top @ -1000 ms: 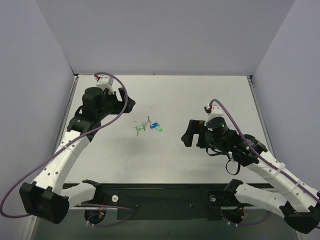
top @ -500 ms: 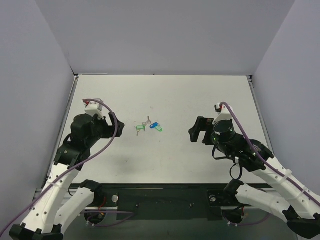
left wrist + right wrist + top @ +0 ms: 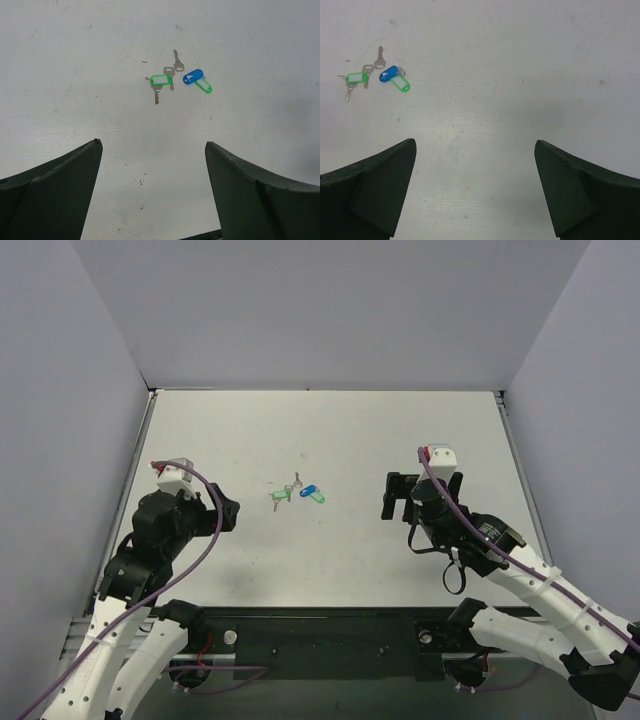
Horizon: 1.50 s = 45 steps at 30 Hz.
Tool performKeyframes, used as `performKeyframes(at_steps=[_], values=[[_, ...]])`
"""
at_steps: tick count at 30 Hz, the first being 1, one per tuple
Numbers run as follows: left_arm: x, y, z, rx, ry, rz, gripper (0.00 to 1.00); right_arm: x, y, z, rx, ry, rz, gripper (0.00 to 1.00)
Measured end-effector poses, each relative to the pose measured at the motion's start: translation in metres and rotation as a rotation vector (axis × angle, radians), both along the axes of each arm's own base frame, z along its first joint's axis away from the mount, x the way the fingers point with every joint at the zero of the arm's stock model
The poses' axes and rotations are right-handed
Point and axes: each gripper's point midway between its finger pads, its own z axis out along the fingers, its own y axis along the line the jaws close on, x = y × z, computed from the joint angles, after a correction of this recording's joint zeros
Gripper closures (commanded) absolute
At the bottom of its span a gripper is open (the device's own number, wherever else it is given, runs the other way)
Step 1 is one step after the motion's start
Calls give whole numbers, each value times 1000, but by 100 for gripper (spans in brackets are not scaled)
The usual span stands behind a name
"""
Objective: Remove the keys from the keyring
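1: Two pincers in view, both spread wide, neither with anything in it.
2: Left one first.
1: Left pincer (image 3: 226,510) sits over the 9 o'clock side of the counter (image 3: 400,430). Jaws fully apart, nothing gripped. In its wrist view there is only bare counter between the fingers (image 3: 55,195).
2: Right?
1: Right pincer (image 3: 396,497) is on the 3 o'clock side, gaping and empty as well, nose toward the middle.
2: The keys?
1: Keys (image 3: 297,492) lie flat in one small cluster on the counter, between the two pincers and well apart from both. From the right pincer they are at 9 o'clock; from the left, between 2 and 3 o'clock.
2: Layout of the cluster?
1: From the left wrist view:
- The green-headed key (image 3: 160,82) is at the 9 o'clock end.
- One bare key (image 3: 170,76) lies just beside it.
- A second bare key (image 3: 177,60) is at 12 o'clock.
- The blue key (image 3: 193,76) tag is at the 3 o'clock end.
- A second green piece (image 3: 204,86) touches the blue key tag at its 4 o'clock.
2: Ring?
1: Too small to make out. Cannot tell which pieces are joined.
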Motion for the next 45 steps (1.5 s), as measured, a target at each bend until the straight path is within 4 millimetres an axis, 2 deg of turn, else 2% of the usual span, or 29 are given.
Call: performKeyframes(at_steps=[4,10,13,18,25,33,41,45], values=[[-2,-1,-2,3,11,-6,6,6,-14,-27,-54,24,-17,0],[-9,-8,-1,0,-5,-44,6,18,-59,-75,-50,79,-123,5],[-10,-11,1,0,-12,-53,6,22,-82,-92,-42,106,-196,5],[-11,-12,0,5,-14,-57,6,30,-113,-101,-18,92,-300,5],[-13,-11,2,2,-28,-59,6,35,-142,-104,-20,52,-401,4],[-12,-12,-3,8,-15,-60,6,41,-189,-139,-38,52,-575,4],[-12,-12,-4,11,-12,-62,6,60,-208,-168,-70,3,-640,4],[-12,-12,-4,13,-10,-64,6,65,-211,-178,-79,-5,-644,4]])
